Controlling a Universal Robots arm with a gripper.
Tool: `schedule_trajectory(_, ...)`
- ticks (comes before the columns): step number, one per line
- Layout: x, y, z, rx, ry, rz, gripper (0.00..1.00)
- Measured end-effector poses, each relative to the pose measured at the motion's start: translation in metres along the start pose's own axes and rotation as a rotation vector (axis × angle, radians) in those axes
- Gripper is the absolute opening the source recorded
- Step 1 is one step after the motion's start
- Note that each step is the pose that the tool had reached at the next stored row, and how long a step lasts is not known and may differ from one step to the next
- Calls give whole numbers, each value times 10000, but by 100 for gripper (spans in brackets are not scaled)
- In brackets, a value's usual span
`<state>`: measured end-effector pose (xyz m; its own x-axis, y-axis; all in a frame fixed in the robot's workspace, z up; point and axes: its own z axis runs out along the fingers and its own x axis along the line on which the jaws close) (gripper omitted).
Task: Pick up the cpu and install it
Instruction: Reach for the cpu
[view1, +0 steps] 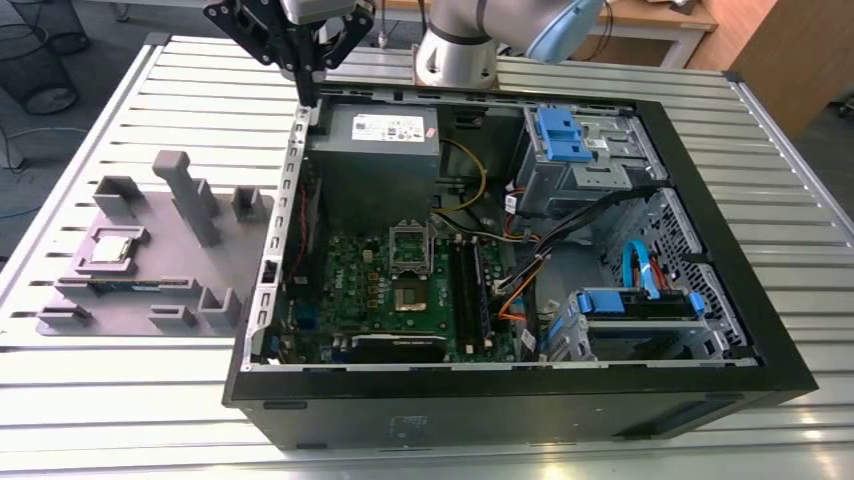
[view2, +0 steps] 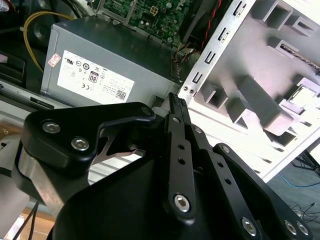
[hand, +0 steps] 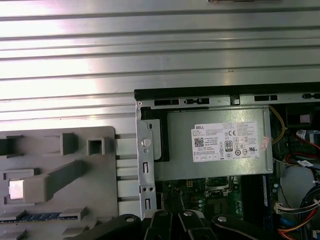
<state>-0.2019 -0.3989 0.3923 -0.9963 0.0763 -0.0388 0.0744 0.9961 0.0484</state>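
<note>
My claw, closed and empty, hangs over the case corner; the cpu lies well apart on the grey holder.

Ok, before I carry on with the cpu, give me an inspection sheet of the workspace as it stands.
Surface: slatted metal table, carrying a grey fixture tray and an open computer case.
Job's things: cpu lies in a tray pocket, not gripped.
Clutter: memory stick in the tray.
Gripper: gripper shut, empty, above the case corner beside the power supply.
Cables: yellow cable and blue cable inside the case.
Surroundings: wire bin and wooden desk beyond the table.
</note>
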Motion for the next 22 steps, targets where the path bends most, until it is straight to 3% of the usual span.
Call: schedule_trajectory(22, 91, -7, -3, 0, -4, 0, 11)
